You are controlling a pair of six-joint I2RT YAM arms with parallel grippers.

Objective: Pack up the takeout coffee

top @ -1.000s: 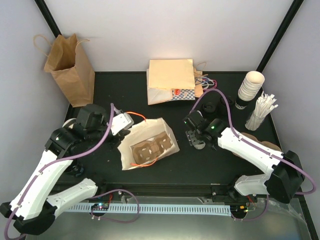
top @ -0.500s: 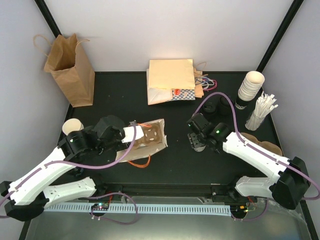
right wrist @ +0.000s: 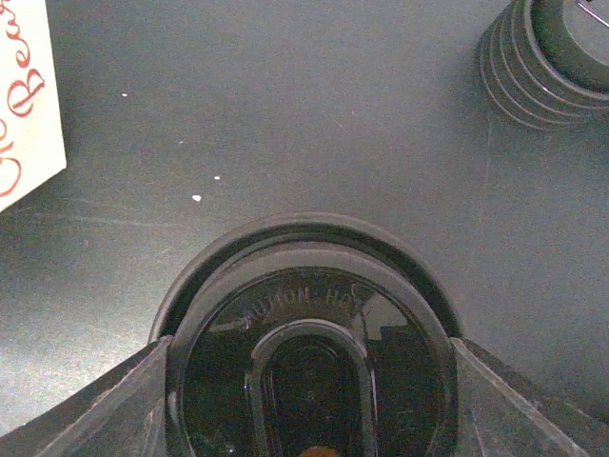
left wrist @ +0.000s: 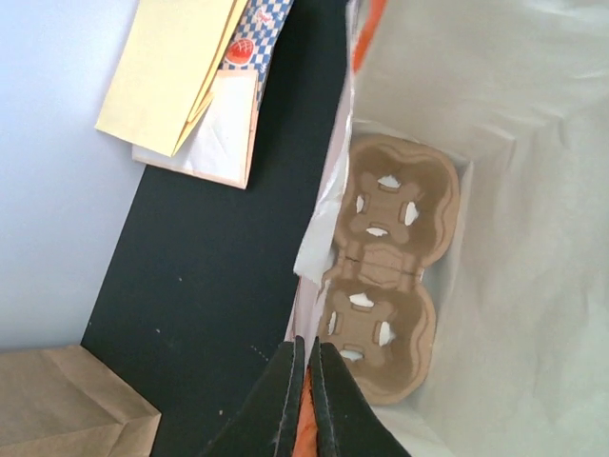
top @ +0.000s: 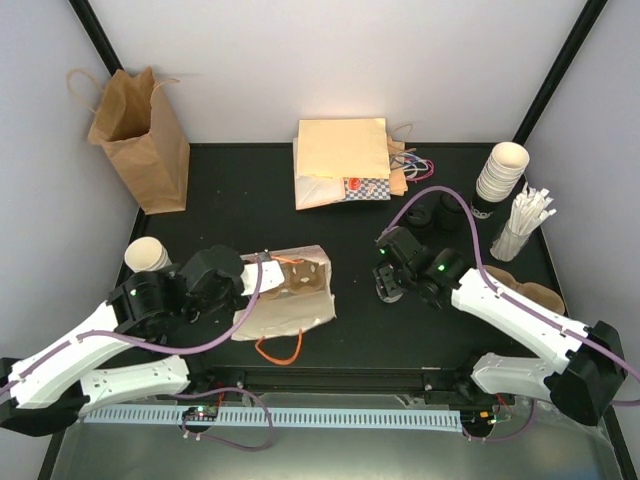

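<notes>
The takeout coffee (right wrist: 309, 286) shows in the right wrist view as a round black lid seen from above, standing on the black table. My right gripper (right wrist: 309, 352) is shut on it, one finger against each side of the lid. In the top view that gripper (top: 388, 280) covers the cup. A white bag (top: 290, 312) stands open left of centre, with a brown two-cup carrier (left wrist: 385, 276) inside. My left gripper (left wrist: 306, 345) is shut on the bag's orange handle (left wrist: 304, 424) at the bag's mouth (top: 262, 266).
A lidless cream cup (top: 147, 254) stands by my left arm. A brown paper bag (top: 140, 135) stands at the back left and flat paper bags (top: 340, 160) lie at the back centre. Stacked cups (top: 500, 172), straws (top: 522, 222) and loose black lids (right wrist: 552, 57) sit at the right.
My left gripper has turned with the bag's handle, and the bag has tilted. The cream cup came into view. The right gripper shifted slightly.
</notes>
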